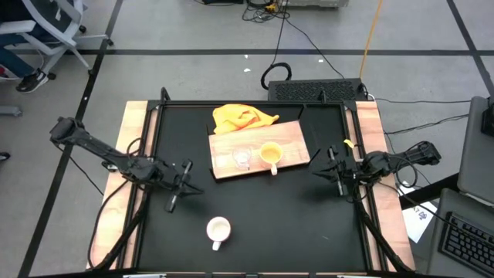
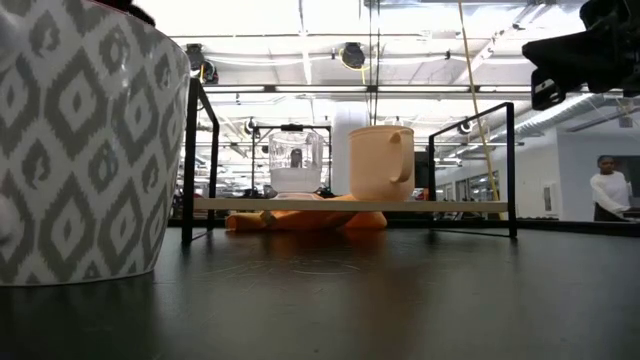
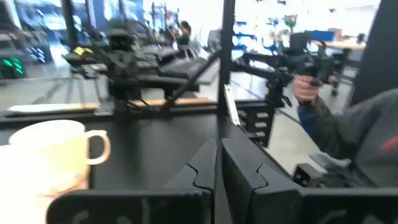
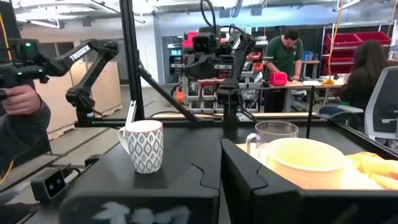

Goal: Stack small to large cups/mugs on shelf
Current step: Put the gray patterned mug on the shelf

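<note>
The white mug (image 1: 218,229) at bottom centre of the high view, well apart from the board (image 1: 289,139) at centre, looks stiff, slick and breakable, best pinched at rim or handle; left gripper (image 1: 179,189) and right gripper (image 1: 330,171) are closed, empty.

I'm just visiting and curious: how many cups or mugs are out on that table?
3: a clear glass cup and a yellow mug on the wooden board, a white patterned mug on the black table.
</note>
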`<control>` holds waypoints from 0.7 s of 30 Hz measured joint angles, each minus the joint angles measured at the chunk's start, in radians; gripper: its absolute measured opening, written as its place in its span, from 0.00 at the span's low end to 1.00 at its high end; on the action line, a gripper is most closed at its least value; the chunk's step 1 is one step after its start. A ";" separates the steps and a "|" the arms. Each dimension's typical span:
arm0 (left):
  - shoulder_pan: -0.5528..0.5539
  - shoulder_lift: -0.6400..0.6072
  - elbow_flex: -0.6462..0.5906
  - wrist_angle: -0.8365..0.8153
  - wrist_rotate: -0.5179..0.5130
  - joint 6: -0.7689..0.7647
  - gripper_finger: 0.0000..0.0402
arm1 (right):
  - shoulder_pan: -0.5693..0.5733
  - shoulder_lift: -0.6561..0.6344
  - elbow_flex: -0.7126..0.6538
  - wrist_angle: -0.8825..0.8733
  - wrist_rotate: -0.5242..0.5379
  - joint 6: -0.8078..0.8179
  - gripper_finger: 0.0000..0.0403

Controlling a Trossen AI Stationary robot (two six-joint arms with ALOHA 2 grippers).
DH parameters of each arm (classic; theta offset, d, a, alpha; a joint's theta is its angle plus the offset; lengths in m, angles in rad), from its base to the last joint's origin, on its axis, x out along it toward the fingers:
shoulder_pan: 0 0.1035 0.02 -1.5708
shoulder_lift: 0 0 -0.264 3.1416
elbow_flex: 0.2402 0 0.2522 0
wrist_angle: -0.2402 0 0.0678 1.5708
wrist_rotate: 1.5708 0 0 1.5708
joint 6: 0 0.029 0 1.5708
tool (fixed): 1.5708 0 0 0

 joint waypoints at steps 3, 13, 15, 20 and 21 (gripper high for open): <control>-0.021 0.082 0.097 -0.077 0.011 0.000 0.06 | 0.000 0.001 -0.001 -0.002 0.000 0.001 0.00; -0.035 0.339 0.415 -0.372 0.011 -0.017 0.06 | 0.000 0.000 -0.003 -0.002 0.000 -0.002 0.00; -0.035 0.368 0.457 -0.435 0.013 -0.052 0.07 | 0.000 0.000 -0.003 -0.006 0.000 -0.002 0.00; -0.033 0.434 0.529 -0.582 0.032 -0.131 0.15 | 0.000 0.000 -0.004 -0.017 -0.001 0.004 0.00; -0.033 0.447 0.539 -0.594 0.033 -0.147 0.18 | 0.000 0.000 -0.004 -0.022 -0.001 0.005 0.00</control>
